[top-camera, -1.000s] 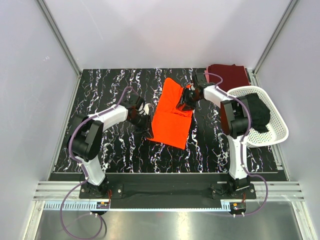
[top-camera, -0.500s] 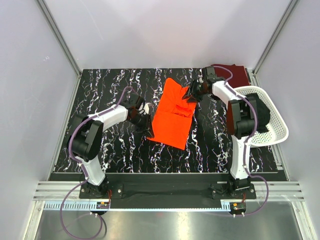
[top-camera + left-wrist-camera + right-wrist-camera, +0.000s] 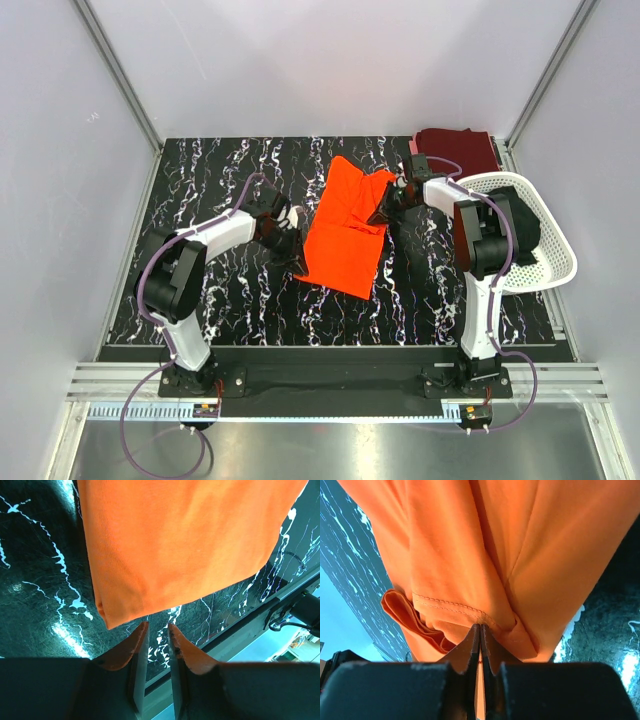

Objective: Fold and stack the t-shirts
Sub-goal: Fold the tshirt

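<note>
On the counter (image 3: 215,175) my right claw (image 3: 479,630) pinches the part-folded orange shirt (image 3: 345,232), left claw (image 3: 157,630) slightly spread; maroon shirt (image 3: 462,150) looks folded, black shirt (image 3: 528,235) sits in the basket (image 3: 563,262)

A bright orange cloth t-shirt (image 3: 345,228) mid-table, dark maroon cloth t-shirt (image 3: 458,150) far right, black cloth t-shirt (image 3: 525,230) in white perforated plastic basket (image 3: 558,262), black marble-look tabletop (image 3: 220,180) with white veining, pale grey walls (image 3: 60,150)
</note>
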`<state>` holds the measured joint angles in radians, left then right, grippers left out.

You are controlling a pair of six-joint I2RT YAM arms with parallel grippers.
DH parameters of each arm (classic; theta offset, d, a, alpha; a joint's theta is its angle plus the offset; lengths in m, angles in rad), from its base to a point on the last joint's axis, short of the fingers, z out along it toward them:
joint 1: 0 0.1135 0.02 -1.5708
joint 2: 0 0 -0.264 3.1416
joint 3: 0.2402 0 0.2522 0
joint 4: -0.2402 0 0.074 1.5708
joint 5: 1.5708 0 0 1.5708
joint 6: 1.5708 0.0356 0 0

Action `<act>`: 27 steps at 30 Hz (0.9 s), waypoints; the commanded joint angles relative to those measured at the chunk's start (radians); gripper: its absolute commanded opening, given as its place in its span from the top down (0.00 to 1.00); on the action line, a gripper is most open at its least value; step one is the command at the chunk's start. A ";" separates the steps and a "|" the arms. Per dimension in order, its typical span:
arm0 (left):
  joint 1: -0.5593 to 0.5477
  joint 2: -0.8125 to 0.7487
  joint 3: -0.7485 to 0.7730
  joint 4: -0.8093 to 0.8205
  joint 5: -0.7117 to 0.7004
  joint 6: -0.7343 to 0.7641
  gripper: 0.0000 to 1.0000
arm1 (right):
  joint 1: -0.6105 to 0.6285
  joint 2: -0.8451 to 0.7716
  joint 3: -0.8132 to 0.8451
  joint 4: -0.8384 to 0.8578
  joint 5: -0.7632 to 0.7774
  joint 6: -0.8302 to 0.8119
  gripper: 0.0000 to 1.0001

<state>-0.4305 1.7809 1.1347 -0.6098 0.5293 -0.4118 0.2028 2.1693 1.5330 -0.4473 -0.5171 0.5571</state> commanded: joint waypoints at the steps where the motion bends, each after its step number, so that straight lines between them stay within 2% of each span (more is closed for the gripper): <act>1: 0.006 -0.018 0.034 -0.011 0.012 0.010 0.74 | -0.003 -0.031 0.029 0.032 -0.005 -0.020 0.93; 4: 0.006 -0.034 0.043 -0.047 -0.049 0.027 0.72 | -0.005 -0.049 0.079 -0.023 0.005 -0.060 0.92; 7: 0.006 -0.077 0.042 -0.068 -0.104 0.047 0.67 | -0.006 -0.092 0.125 -0.112 0.044 -0.103 0.84; 8: 0.006 -0.090 0.042 -0.077 -0.127 0.050 0.66 | -0.006 -0.103 0.134 -0.175 0.072 -0.115 0.72; 10: 0.006 -0.118 0.037 -0.090 -0.150 0.057 0.59 | -0.005 -0.156 0.119 -0.217 0.087 -0.149 0.63; 11: 0.006 -0.124 0.037 -0.102 -0.170 0.060 0.57 | -0.003 -0.182 0.099 -0.238 0.089 -0.164 0.55; 14: 0.012 -0.146 0.034 -0.123 -0.204 0.074 0.52 | 0.007 -0.299 -0.014 -0.264 0.088 -0.195 0.45; 17: 0.022 -0.173 0.016 -0.128 -0.207 0.082 0.48 | 0.044 -0.434 -0.164 -0.265 0.100 -0.262 0.30; 18: 0.022 -0.181 0.013 -0.127 -0.209 0.091 0.47 | 0.097 -0.503 -0.203 -0.266 0.120 -0.308 0.19; 19: 0.015 -0.193 0.011 -0.123 -0.228 0.119 0.47 | 0.131 -0.537 -0.271 -0.266 0.149 -0.331 0.15; 20: 0.006 -0.231 0.007 -0.111 -0.257 0.131 0.47 | 0.164 -0.569 -0.305 -0.266 0.214 -0.347 0.01; 21: -0.014 -0.253 -0.004 -0.101 -0.281 0.146 0.47 | 0.234 -0.624 -0.367 -0.263 0.236 -0.364 0.00; 24: -0.074 -0.349 -0.026 -0.053 -0.418 0.212 0.46 | 0.305 -0.730 -0.445 -0.239 0.294 -0.333 0.00; 27: -0.197 -0.437 -0.073 0.028 -0.601 0.292 0.43 | 0.404 -0.843 -0.525 -0.203 0.385 -0.338 0.00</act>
<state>-0.5385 1.4528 1.0912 -0.6918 0.1345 -0.2310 0.5663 1.4418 1.0470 -0.6842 -0.2737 0.2531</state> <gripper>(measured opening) 0.562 0.994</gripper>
